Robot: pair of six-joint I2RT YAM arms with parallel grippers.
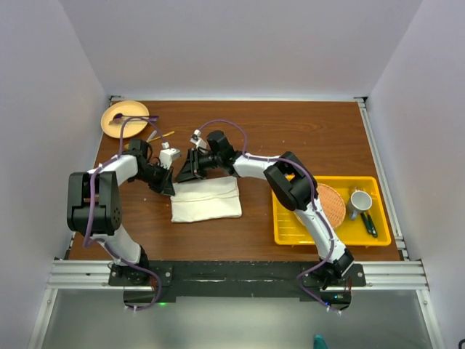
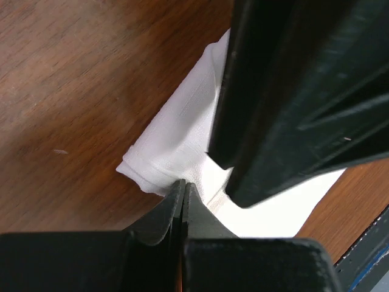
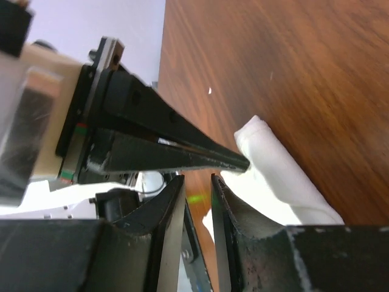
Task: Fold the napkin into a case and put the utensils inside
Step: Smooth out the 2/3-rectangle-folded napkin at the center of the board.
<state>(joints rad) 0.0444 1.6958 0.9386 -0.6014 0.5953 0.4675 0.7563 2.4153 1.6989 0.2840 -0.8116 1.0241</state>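
The napkin (image 1: 207, 200), folded into a rectangle, lies left of the tabletop's (image 1: 290, 131) middle, bare wood on its near and far sides. The left gripper (image 1: 168, 190), jaws shut, sits at its far left corner; whether it pinches cloth is unclear. The right gripper (image 1: 186, 173) hovers beside it, jaws narrowly apart, empty. Gold utensils (image 1: 161, 135) lie near the plate (image 1: 123, 118), partly hidden.

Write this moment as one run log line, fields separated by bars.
stage: folding | folded cream-white cloth napkin: flat on brown wooden table | left tool: shut at napkin's far-left corner | right tool: narrow gap, beside it
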